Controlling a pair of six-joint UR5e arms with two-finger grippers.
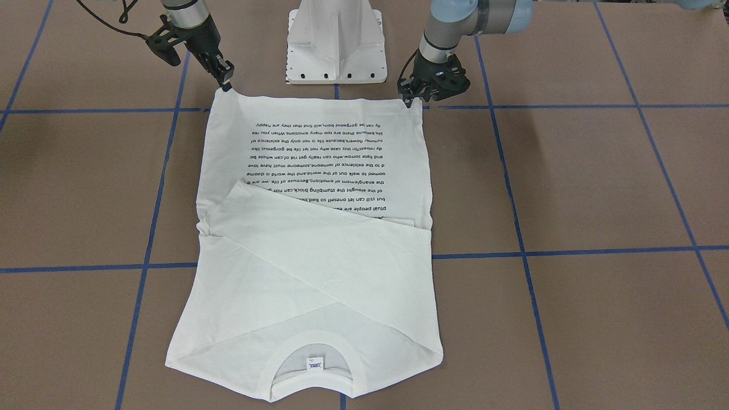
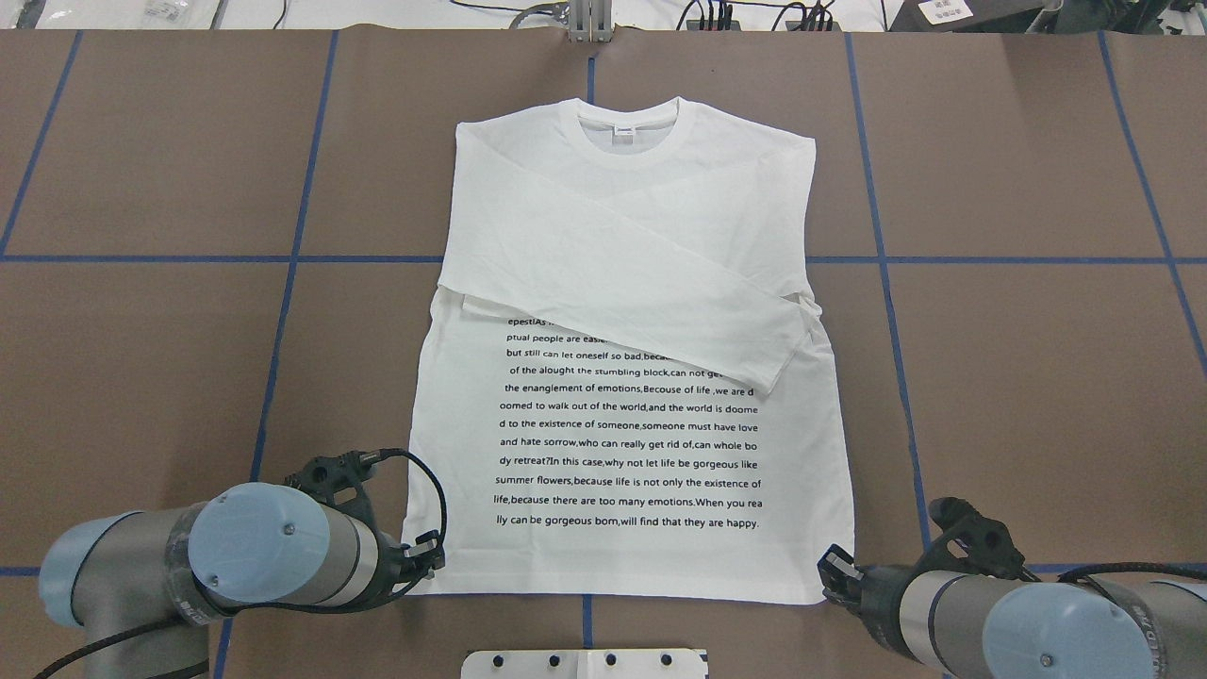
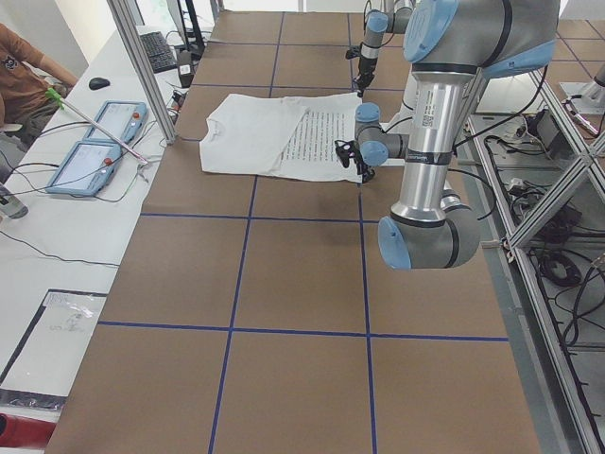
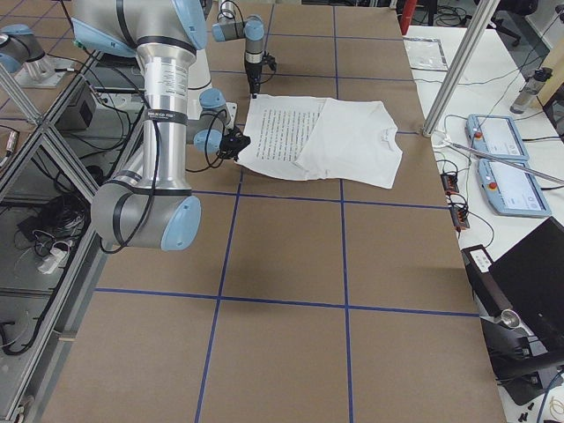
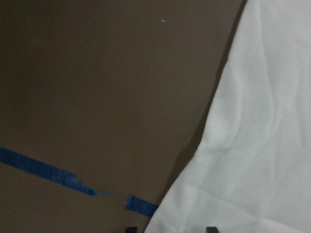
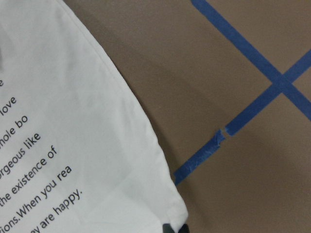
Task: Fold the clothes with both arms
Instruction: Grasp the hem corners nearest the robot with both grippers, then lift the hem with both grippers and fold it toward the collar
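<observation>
Nearest the robot, the shirt's (image 2: 641, 556) hem lies straight across the table (image 2: 141, 377), just beyond the white base (image 2: 585, 663), with a gripper at each of its corners. The left gripper (image 2: 426, 554) sits at the hem's left corner; its wrist view shows two fingertips (image 5: 211, 229) set apart, with the cloth edge running between them. The right gripper (image 2: 834, 566) touches the hem's right corner. Its tips appear close together right at the cloth, and they pinch it.

Beyond the hem, the shirt lies flat and front up, its black text (image 2: 627, 443) reading towards the robot. Further on, both sleeves (image 2: 613, 283) are folded across the chest, the upper one slanting down over the top lines of print. The collar (image 2: 627, 132) and neck tag (image 2: 622, 132) lie at the far end, short of the table's far edge.

The side edges run almost straight, flaring slightly towards the hem. Brown table marked with blue tape lines (image 2: 292, 255) lies open on both sides of the shirt.
</observation>
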